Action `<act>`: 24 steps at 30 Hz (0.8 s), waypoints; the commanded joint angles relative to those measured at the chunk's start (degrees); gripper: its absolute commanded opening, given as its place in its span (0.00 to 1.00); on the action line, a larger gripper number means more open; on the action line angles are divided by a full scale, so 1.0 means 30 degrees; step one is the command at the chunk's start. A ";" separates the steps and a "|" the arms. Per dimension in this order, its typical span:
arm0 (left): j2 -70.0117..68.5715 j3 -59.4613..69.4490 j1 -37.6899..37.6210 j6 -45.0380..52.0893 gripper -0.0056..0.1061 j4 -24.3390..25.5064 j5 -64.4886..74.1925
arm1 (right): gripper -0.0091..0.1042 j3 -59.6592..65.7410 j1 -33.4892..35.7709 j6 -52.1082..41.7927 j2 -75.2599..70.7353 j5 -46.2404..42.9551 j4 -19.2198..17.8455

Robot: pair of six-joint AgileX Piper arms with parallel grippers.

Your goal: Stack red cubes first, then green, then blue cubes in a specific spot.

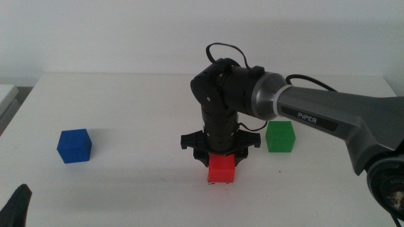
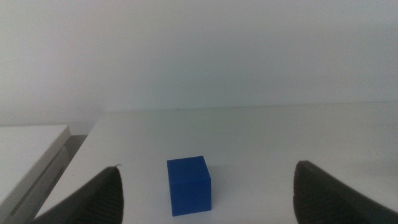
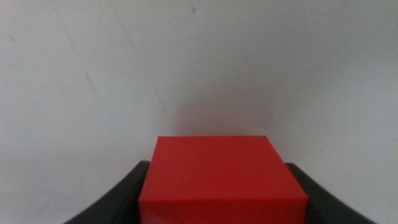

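One matte red cube (image 1: 221, 169) between the right gripper (image 1: 220, 156) jaws

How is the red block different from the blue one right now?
The red cube sits between the right gripper jaws near the table's middle; the blue cube stands free at the table's left. The right arm hangs over the red; nothing touches the blue, which the open left gripper faces from a distance. Both look alike in size and shape.
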 commanded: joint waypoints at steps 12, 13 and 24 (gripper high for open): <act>-0.0049 -0.0009 0.0021 -0.0065 0.89 0.0036 -0.0279 | 0.32 -0.0167 0.0018 0.0416 0.0257 -0.0122 -0.0738; -0.0049 -0.0009 0.0021 -0.0065 0.89 0.0036 -0.0279 | 0.33 -0.0167 0.0018 0.0416 0.0284 -0.0107 -0.0738; -0.0049 -0.0009 0.0021 -0.0065 0.89 0.0036 -0.0279 | 0.58 -0.0167 0.0018 -0.0095 0.0559 -0.0355 -0.0544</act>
